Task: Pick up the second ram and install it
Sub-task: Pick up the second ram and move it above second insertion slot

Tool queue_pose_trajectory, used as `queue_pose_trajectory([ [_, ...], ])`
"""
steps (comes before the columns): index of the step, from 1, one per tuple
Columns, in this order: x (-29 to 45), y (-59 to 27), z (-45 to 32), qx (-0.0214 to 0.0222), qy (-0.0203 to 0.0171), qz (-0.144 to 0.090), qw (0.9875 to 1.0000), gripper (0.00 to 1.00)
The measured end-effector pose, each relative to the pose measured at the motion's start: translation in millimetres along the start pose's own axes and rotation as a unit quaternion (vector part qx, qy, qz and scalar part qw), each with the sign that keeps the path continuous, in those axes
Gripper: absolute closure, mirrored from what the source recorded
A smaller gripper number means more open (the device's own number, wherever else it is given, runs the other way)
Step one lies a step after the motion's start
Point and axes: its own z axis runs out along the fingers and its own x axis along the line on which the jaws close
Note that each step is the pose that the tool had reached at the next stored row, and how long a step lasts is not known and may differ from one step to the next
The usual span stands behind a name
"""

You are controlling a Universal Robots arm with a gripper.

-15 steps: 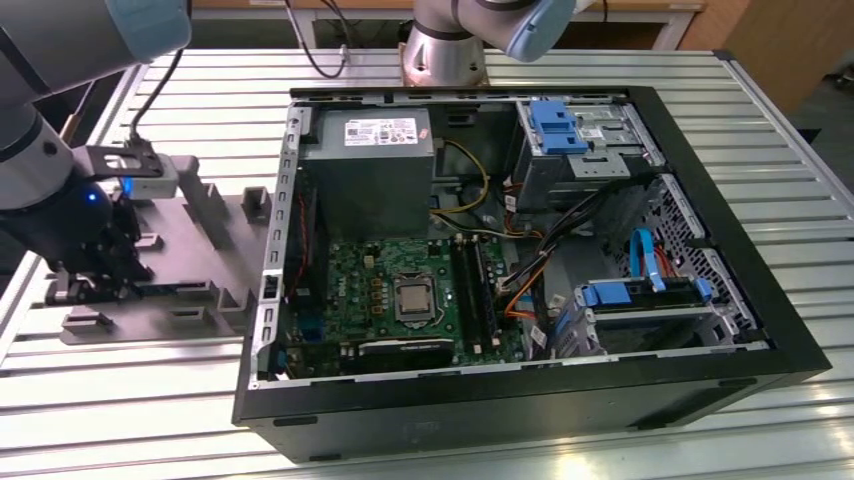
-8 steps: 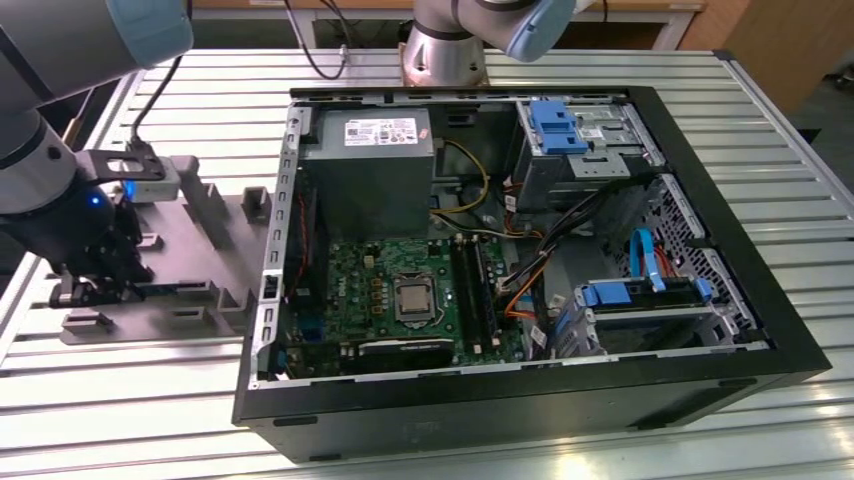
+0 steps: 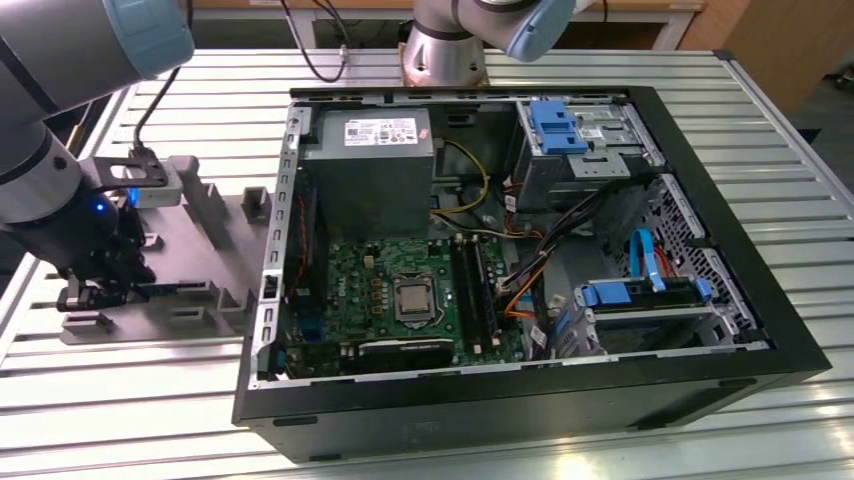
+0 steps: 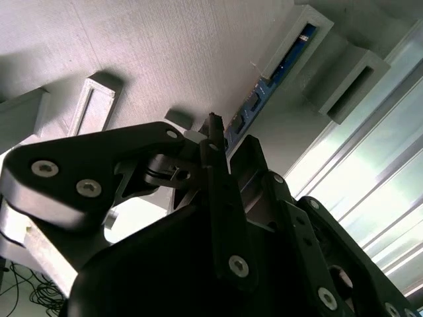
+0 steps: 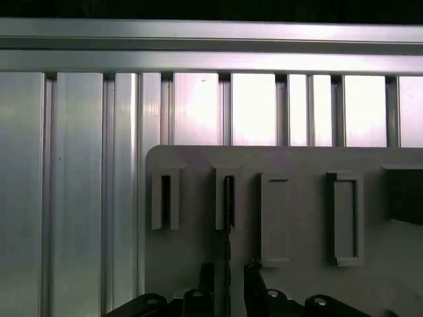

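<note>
**A:** Where is the memory stick [image 4: 259, 96] in relation to the tool [image 4: 230, 135]?

**B:** It stands on edge in the grey tray [image 4: 152, 46]. One end sits in a slotted holder and the other runs in between the tool's two fingers. In the first wrist view the memory stick [image 5: 227, 231] is a thin dark line with one finger [image 5: 206, 272] on each side.

**A:** Is the tool clamped on it?

**B:** No. The tool [image 5: 229, 269] is released. A sliver of grey tray shows on both sides of the stick, so the fingers flank it without touching.

**A:** What can't you make out?

**B:** In the second wrist view the end nearest the tool is hidden behind the fingers, and the chips are too small to tell. In the exterior view the tool [image 3: 91, 296] is low over the tray [image 3: 200, 255], at the exterior view's left. The stick there is too dark to pick out.

**A:** And the counts?

**B:** One stick, one tool with two fingers, one tray. The first wrist view has four holders in a row, with a fifth cut off. One open computer case [image 3: 534, 400] lies on the slatted counter [image 3: 134, 420] just beside the tray, with one green board [image 3: 367, 290] inside.
</note>
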Motion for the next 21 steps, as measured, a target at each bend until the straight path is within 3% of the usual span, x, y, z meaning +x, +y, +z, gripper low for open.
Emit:
queue_pose_trajectory([
  [14,0.0,0.1,0.2,0.0,0.0,0.0,1.0,0.68],
  [16,0.0,0.1,0.3,-0.0001,0.0,0.0,1.0,0.69],
  [17,0.0,0.1,0.3,0.0,0.0,0.0,1.0,0.76],
  [21,0.0,0.1,0.3,0.0,0.0,0.0,1.0,0.76],
])
